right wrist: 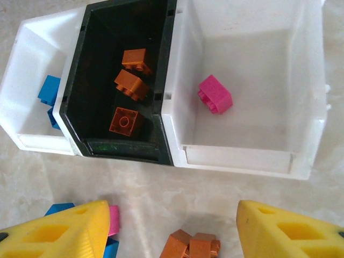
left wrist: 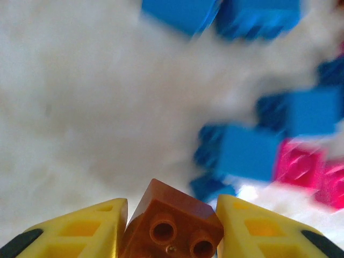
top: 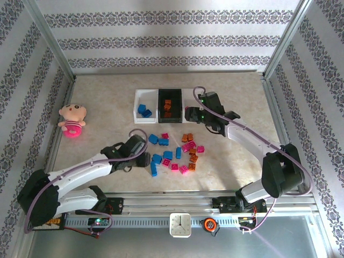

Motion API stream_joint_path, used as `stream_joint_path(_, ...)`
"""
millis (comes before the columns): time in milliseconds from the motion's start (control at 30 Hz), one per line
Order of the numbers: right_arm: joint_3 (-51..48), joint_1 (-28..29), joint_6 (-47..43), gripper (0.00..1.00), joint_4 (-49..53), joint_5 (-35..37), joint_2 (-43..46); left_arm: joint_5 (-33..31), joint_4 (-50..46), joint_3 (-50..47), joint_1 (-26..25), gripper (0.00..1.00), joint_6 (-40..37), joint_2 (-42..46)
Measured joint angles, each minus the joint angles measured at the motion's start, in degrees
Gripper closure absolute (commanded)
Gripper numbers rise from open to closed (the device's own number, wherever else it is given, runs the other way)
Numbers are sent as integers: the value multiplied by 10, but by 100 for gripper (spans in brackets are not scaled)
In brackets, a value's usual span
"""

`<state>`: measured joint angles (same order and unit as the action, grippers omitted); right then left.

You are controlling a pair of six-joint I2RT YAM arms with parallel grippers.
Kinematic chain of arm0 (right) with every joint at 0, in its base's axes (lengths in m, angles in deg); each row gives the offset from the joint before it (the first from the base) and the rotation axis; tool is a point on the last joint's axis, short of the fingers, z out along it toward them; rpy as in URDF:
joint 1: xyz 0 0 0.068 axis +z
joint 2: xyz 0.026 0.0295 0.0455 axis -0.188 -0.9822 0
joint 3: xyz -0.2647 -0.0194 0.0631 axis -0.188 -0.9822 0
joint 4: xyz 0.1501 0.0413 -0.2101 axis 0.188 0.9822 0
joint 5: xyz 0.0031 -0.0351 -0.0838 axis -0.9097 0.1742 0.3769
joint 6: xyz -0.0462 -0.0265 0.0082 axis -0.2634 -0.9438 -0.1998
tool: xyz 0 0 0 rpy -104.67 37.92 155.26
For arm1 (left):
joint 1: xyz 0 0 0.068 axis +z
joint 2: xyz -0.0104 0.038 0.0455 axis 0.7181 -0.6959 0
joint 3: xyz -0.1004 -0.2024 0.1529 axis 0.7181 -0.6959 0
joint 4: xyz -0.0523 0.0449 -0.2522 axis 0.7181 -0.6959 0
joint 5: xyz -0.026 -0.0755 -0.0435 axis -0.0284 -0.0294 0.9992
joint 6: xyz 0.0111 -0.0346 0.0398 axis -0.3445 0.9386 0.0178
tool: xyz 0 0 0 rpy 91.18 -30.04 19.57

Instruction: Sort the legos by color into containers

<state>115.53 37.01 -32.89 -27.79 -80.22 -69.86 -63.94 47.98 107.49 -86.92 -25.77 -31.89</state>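
On the desk, three containers stand in a row: white, black, white. The right gripper hangs just before them, jaws wide apart, holding nothing. The left gripper has its jaws clamped on an orange lego, beside loose blue legos

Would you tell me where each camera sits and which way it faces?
Top external: above, behind the bases, looking down at the beige table; left arm, right arm.
Left wrist: low, facing blue plastic bricks; left gripper pinching an orange brick.
Right wrist: above three plastic bins, looking down; right gripper open.
Shared: top and right wrist see the black plastic bin.
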Motion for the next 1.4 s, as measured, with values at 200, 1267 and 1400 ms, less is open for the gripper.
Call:
stream_joint_path(200,-52,-6,4,36,-5,0,40,19,74,193,63,61,-56,-174)
stream_joint_path(1267,-226,0,35,33,24,-28,107,96,195,347,77,0,-96,-256)
stream_joint_path(1400,-226,7,41,34,28,-27,82,103,228,225,55,0,-83,-158)
